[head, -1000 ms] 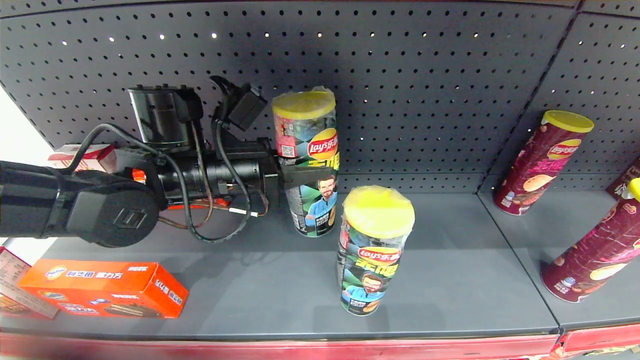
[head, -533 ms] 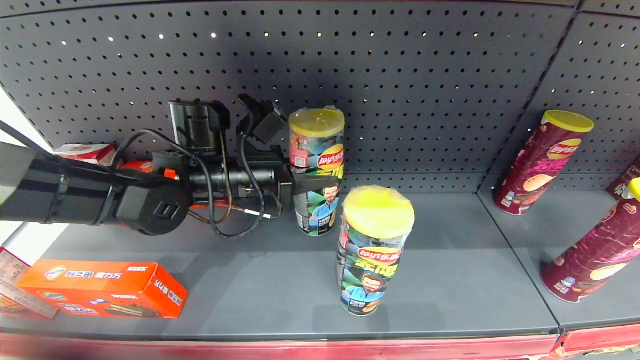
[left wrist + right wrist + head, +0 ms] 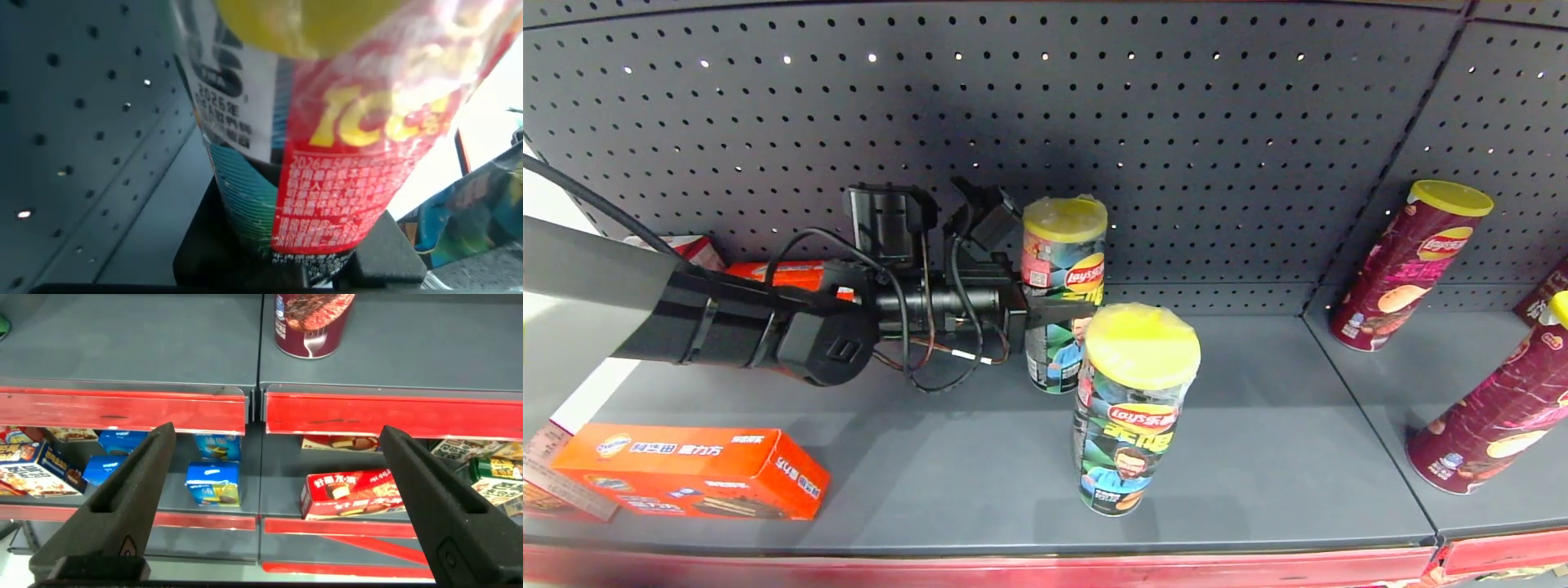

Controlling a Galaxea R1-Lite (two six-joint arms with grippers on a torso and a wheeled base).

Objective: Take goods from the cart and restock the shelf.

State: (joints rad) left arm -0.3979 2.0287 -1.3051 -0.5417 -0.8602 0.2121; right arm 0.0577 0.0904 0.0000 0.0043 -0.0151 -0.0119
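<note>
At 8 o'clock on the shelf (image 3: 947, 465) an orange box (image 3: 694, 474) lies flat, well apart from your work. Your left arm comes in from 9 o'clock, and the left fingers (image 3: 1054, 313) are clenched across the middle of a can (image 3: 1063, 261), one finger showing dark over its label. You grip it at mid-height, I judge, so that it does not tip and the yellow lid is free of the grasp. The can is upright at 12 o'clock, near the pegboard (image 3: 1176, 122). I cannot tell whether its base touches the shelf. That back spot looks chosen to fill the row behind the front can (image 3: 1135, 408), which stands at 5 o'clock of it, with a clear gap between them. Mind that neighbour when you let go and draw back toward 9 o'clock. At 3 o'clock, maroon cans (image 3: 1409, 265) stand in the next bay. The right fingers (image 3: 122, 506) are spread wide, grasping nothing, before lower shelves with red rails (image 3: 122, 408).
</note>
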